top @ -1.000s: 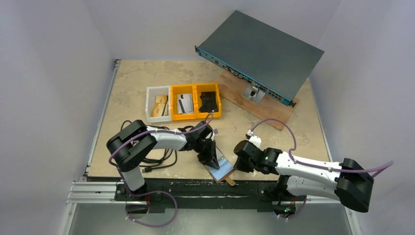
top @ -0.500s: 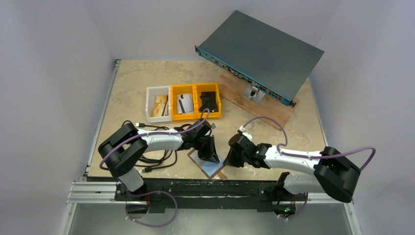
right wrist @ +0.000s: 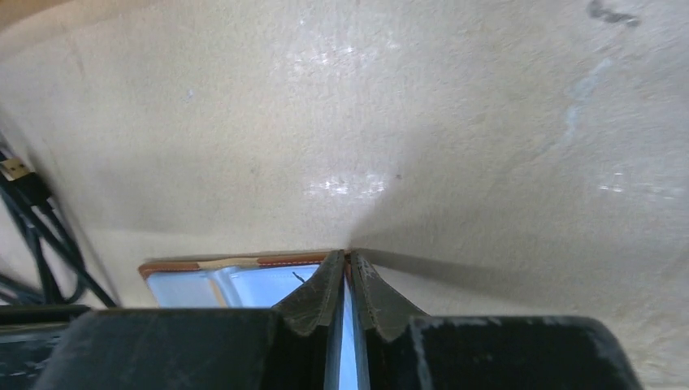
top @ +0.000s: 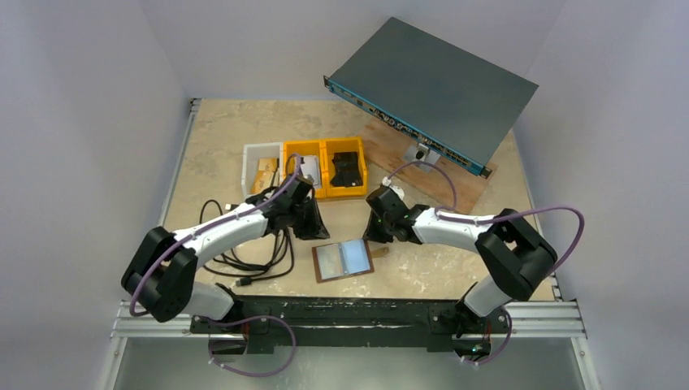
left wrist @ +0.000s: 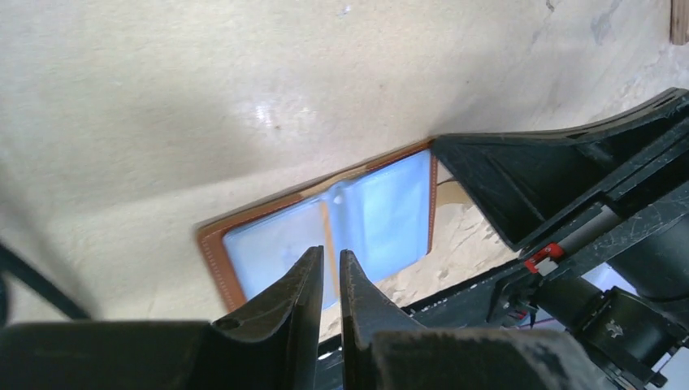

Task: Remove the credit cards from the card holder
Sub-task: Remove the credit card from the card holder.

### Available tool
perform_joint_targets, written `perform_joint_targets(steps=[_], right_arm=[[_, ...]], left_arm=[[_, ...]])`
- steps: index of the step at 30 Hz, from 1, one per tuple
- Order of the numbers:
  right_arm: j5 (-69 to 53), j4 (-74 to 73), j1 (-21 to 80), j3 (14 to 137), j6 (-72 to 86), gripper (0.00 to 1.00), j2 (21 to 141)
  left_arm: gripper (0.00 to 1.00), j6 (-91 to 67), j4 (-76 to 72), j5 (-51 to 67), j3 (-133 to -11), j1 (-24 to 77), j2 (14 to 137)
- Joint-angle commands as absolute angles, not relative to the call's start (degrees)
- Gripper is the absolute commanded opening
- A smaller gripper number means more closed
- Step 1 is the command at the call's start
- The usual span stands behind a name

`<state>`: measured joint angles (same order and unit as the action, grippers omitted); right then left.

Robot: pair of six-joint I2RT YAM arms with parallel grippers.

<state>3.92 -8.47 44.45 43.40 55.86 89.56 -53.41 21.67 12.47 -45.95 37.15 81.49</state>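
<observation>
The left gripper (top: pixel 309 225) hangs just beyond the far left corner of the card holder (top: pixel 343 260), fingers drawn almost together on nothing, with only a slit between them. The right gripper (top: pixel 375 233) sits at the card holder's far right corner, clenched tip to tip and seemingly empty. The card holder lies open and flat on the bench (top: pixel 455 260) near its front edge, silvery-blue pockets up. A tan closing strap pokes out at its right edge. Credit cards (top: pixel 265 174) lie in the white bin (top: pixel 250 154) farther back.
</observation>
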Motion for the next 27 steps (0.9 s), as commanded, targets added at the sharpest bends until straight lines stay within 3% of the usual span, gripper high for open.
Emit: perform_joint_targets(steps=[1,7,12,19,27], right_arm=[[10.04,-14.84,44.41,46.2,50.02,0.1,86.59],[15.96,-22.92,51.9,51.06,49.57,0.3,82.19],[16.41,-24.34,61.17,57.82,50.01,0.44,88.28],[15.66,-26.91,64.69,66.2,49.04,0.48,99.76],[16.48,-29.23,65.75,69.0,48.7,0.5,104.15]], left_arm=[[0.13,-50.02,26.2,8.73,-43.73,35.67,77.03],[0.14,-51.22,25.93,9.0,-38.81,34.12,72.23],[0.18,-51.35,26.63,9.67,-36.05,31.51,68.74],[0.25,-51.73,27.09,11.93,-33.4,28.26,65.07],[0.27,-51.41,27.08,13.58,-32.09,26.81,63.0]])
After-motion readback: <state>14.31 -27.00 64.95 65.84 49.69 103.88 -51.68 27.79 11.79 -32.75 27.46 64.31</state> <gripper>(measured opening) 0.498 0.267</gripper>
